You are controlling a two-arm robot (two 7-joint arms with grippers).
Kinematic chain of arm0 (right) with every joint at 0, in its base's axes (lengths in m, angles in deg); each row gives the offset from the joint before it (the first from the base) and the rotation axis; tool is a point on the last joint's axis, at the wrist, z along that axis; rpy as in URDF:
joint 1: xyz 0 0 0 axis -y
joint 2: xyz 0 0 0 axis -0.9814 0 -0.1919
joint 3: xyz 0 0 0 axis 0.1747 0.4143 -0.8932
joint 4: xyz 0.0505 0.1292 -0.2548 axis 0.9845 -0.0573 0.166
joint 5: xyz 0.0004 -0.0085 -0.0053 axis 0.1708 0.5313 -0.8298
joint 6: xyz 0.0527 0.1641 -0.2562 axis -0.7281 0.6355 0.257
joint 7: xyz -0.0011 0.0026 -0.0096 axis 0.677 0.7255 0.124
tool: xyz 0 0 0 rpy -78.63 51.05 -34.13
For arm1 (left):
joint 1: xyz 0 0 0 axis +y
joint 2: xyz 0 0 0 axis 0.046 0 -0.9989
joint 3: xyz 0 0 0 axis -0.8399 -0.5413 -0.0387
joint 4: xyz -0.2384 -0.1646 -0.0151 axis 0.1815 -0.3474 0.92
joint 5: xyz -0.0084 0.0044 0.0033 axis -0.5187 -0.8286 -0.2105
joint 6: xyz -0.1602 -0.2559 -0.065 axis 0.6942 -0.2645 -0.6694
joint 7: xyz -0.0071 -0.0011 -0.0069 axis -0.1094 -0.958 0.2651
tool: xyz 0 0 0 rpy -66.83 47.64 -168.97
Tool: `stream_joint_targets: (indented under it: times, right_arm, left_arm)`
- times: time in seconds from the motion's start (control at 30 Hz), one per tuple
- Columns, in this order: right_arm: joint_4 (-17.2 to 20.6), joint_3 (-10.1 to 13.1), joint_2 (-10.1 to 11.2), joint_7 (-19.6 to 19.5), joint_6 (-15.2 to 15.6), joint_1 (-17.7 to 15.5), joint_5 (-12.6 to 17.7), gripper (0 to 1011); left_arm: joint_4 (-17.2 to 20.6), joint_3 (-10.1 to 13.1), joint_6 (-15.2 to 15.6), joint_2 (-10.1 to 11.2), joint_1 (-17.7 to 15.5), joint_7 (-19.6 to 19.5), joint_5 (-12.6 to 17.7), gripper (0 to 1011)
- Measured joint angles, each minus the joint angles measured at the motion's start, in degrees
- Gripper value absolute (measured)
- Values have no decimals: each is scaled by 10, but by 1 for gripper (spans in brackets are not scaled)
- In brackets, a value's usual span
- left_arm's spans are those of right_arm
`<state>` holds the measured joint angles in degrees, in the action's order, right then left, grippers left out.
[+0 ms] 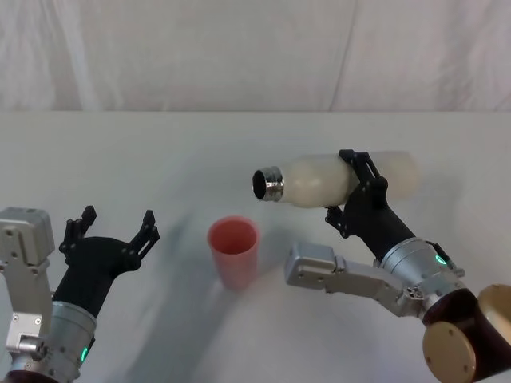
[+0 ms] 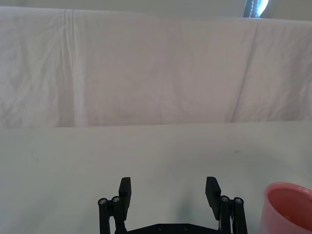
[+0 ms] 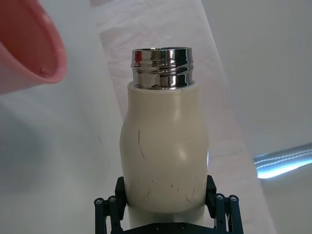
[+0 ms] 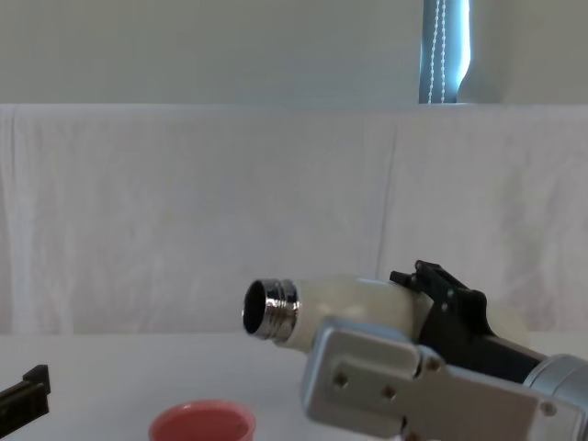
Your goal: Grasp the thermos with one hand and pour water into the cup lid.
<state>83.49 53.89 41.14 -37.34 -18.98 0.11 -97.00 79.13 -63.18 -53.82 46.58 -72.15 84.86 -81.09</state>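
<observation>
Fingers (image 3: 111,204) of our right gripper (image 1: 357,185) clamp the thermos (image 1: 319,180) around its body. We hold it nearly horizontal in the air, steel neck (image 1: 268,184) above and just right of the cup lid (image 1: 233,250), which stands upright on the table (image 1: 160,152). Left of the cup lid, our left gripper (image 1: 113,225) hovers with fingers spread wide, holding nothing.

I see the thermos (image 1: 319,179) cream-white, with fine dark scuff marks on its body and a shiny mirror-steel neck. The cup lid (image 1: 234,250) reads plain salmon-pink. Both grippers, right gripper (image 1: 357,185) and left gripper (image 1: 113,229), are black, on silver-grey arms with small green lights. The table (image 1: 120,159) is white, the cloth backdrop (image 1: 239,48) white too.
</observation>
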Motion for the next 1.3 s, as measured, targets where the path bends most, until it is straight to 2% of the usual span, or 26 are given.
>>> stream_joint_targets:
  times: [0.57, 0.87, 0.97, 1.3]
  right_arm:
    - [28, 39, -18, 32, -12, -28, 78, 958]
    - [56, 78, -38, 66, -15, -55, 168, 958]
    - [64, 94, -47, 83, -19, -65, 214, 957]
    - [76, 128, -63, 112, -23, -81, 313, 958]
  left_arm:
    - [0, 0, 0, 0, 0, 0, 0, 1001]
    - [0, 0, 0, 0, 0, 0, 0, 1001]
    - [0, 0, 0, 0, 0, 0, 0, 1001]
    - [0, 0, 0, 0, 0, 0, 0, 1001]
